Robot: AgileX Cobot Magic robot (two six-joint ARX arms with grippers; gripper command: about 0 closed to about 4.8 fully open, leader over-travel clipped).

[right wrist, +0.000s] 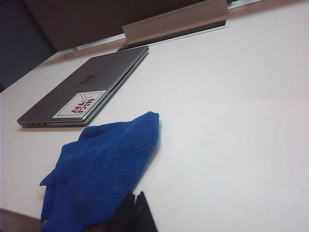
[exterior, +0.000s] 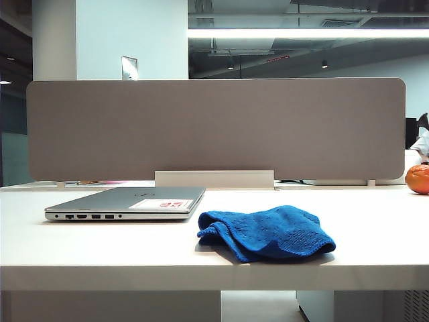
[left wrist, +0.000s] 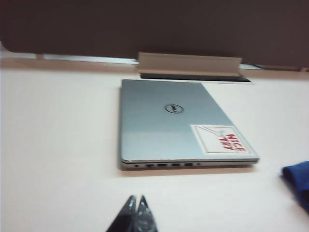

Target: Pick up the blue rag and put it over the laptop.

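Rag, blue, lies crumpled just beyond the closed right gripper; closed left gripper faces the laptop.

Ahead of my jaws a pale, bare surface stretches away. At its far edge stands a long grey divider panel with rounded corners, upright on small feet. At the panel's base, straight ahead of me, sits a low white bracket. Far off to my right, an orange round object rests near the surface's end, half cut off.
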